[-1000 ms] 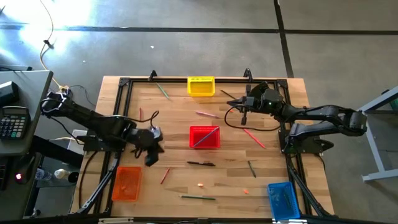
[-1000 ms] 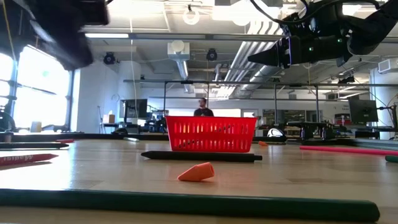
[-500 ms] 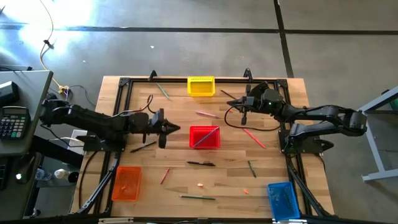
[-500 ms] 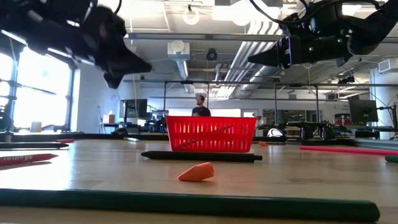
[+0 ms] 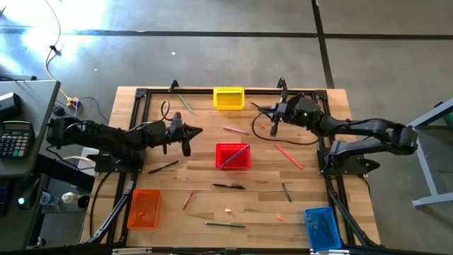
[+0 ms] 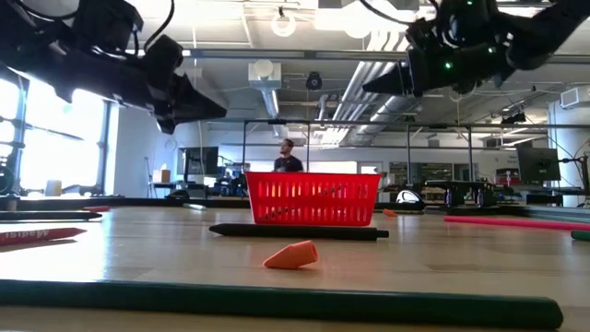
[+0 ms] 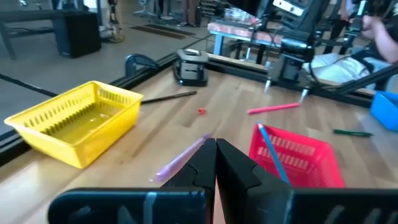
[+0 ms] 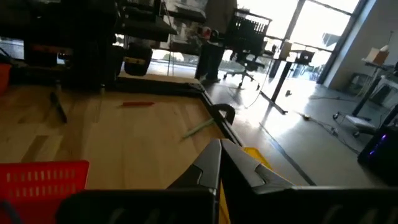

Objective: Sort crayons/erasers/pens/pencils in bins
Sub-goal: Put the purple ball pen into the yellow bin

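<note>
My left gripper is shut and empty, up in the air left of the red bin; its shut fingertips show in the left wrist view. My right gripper is shut and empty, above the table's far right part. The red bin holds a blue pencil. A pink pencil lies between the grippers. A black pen lies near the left gripper, another pen lies in front of the red bin. An eraser and a green pencil lie near the front edge.
The yellow bin stands at the far edge, the orange bin at the near left, the blue bin at the near right. A red pencil, a green pencil and a red crayon lie loose on the wood.
My left gripper has risen and gone toward the far edge and the right, turning from pointing down to pointing level at the right edge. The black pen that it stood over now lies in plain view on the table. My right gripper has shifted slightly toward the far edge.
</note>
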Available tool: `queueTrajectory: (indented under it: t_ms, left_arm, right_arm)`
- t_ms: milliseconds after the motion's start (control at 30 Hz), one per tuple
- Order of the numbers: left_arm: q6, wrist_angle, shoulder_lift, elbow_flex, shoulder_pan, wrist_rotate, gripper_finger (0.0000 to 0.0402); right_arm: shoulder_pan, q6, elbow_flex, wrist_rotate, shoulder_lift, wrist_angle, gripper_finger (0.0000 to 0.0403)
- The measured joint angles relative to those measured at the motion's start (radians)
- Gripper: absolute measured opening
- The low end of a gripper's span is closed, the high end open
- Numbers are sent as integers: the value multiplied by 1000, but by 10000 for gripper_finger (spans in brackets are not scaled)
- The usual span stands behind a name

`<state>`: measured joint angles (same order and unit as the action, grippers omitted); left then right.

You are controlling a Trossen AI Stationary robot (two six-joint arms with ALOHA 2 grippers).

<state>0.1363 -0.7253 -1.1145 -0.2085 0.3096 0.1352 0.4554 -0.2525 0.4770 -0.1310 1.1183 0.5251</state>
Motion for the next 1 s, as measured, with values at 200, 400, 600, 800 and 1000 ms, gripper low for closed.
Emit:
queueTrajectory:
  t_ms: [200,400,600,800,1000]
  left_arm:
    - [-1,5,0,0,30,-1,0]
    - [2,6,0,0,76,3,0]
    - [8,6,0,0,131,5,0]
    - [9,6,0,0,161,-26,0]
    - [9,6,0,0,162,-28,0]
  right_arm:
    - [0,9,24,-2,0,-114,0]
    - [5,-1,17,-58,0,-58,0]
    - [48,-18,17,-57,0,-58,0]
    - [69,-9,15,-57,0,-84,0]
    - [57,43,68,-31,0,-168,0]
